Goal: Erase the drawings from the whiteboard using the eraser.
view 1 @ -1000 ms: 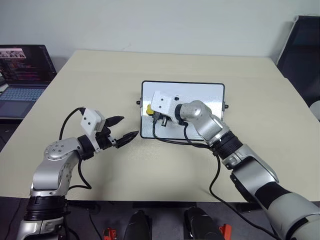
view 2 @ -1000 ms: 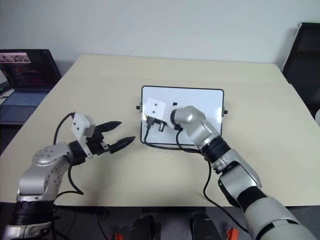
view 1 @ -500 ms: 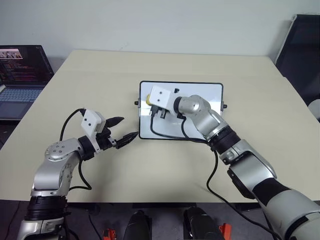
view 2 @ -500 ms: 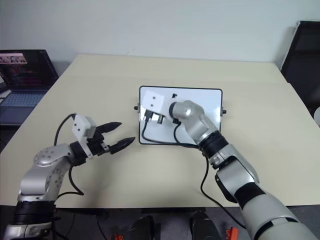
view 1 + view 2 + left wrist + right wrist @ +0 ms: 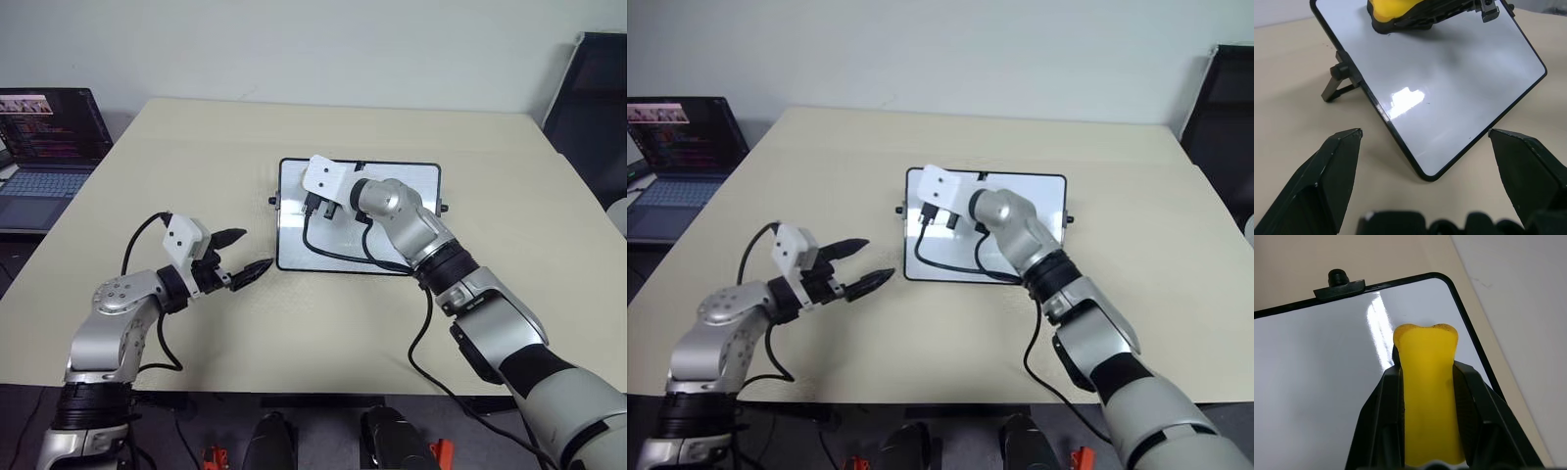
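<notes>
The whiteboard (image 5: pixel 1449 93) has a smooth, glossy white face that throws back bright glare, with a thin black frame that looks like plastic. The eraser (image 5: pixel 1427 396) is a matt yellow block, kinda soft-looking like foam or rubber, and the black fingers (image 5: pixel 1376 426) around it look like dull plastic with fine ridges. The table (image 5: pixel 196 157) is a plain matt beige top, pretty smooth.

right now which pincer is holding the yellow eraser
The right pincer, shut on the yellow block eraser over the white board; the left pincer is open, empty.
</notes>
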